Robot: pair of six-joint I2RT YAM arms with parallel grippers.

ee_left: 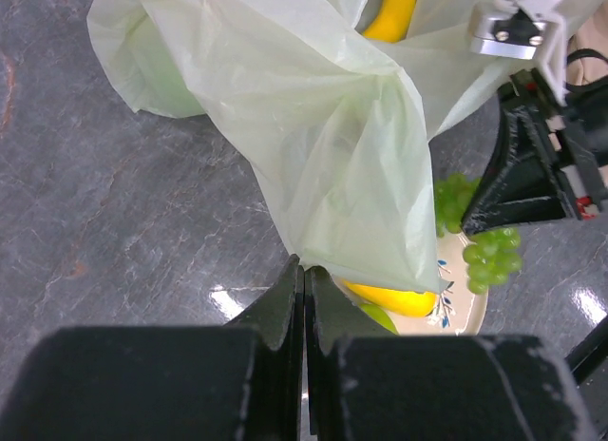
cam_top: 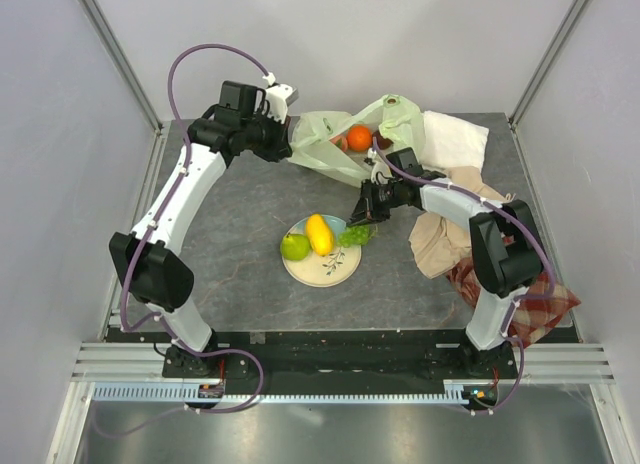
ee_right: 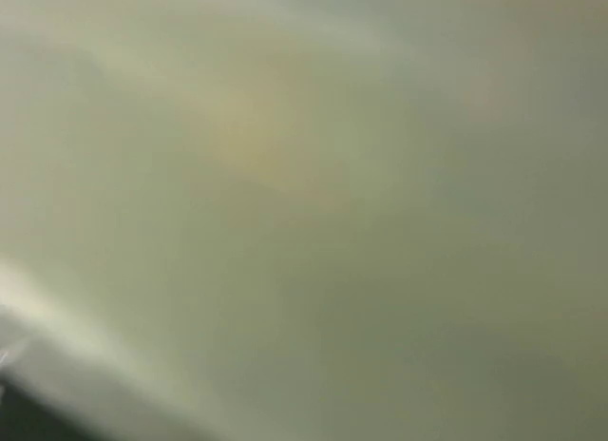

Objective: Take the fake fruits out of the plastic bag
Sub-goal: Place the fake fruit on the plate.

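The pale-green plastic bag lies at the back of the table. My left gripper is shut on its left edge and holds it up. An orange and a dark fruit show in its mouth, and a yellow fruit pokes out. On the plate lie a yellow mango and a green apple. My right gripper is at the plate's right rim with the green grapes at its tips. The right wrist view is only a pale-green blur.
A white cloth lies at the back right. A beige cloth lies under the right arm, and a plaid cloth lies at the right edge. Grey walls close in the table on three sides.
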